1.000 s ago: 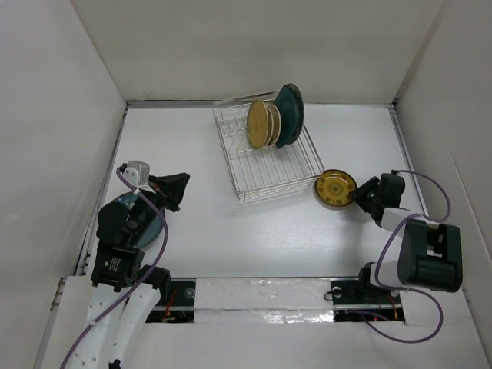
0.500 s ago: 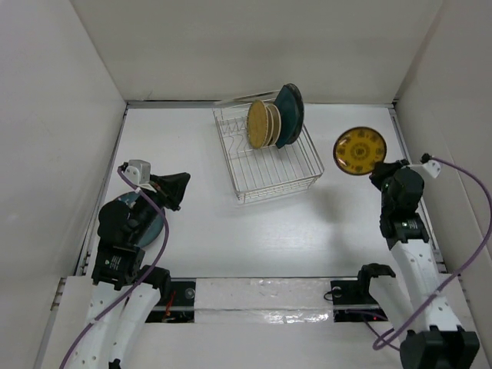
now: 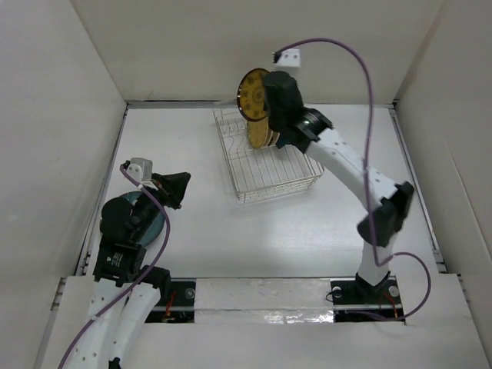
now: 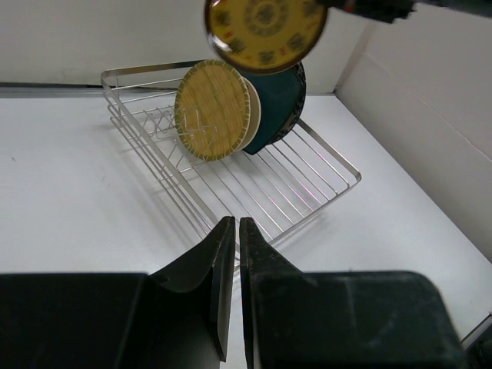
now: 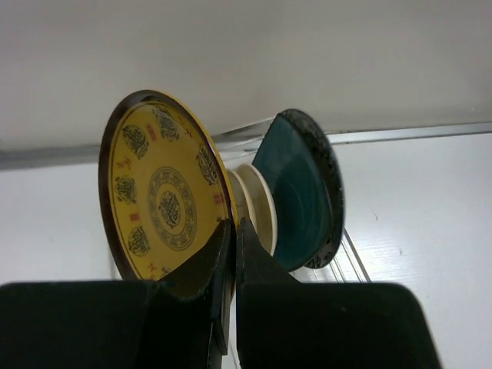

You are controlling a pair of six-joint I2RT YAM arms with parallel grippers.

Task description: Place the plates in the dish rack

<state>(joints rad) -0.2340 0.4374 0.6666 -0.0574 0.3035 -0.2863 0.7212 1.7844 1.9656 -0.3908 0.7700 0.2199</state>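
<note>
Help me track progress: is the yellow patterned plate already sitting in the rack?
No, the yellow patterned plate hangs in the air above the rack, pinched at its rim by the right gripper.

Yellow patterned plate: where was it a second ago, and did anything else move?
The right gripper, shut on the round yellow patterned plate, lifted it off the white table right of the silver wire dish rack and swung it back and leftward. It now hangs upright over the rack's far end, in front of the racked plates. The left gripper, shut, the rack and the racked plates stayed put.
</note>
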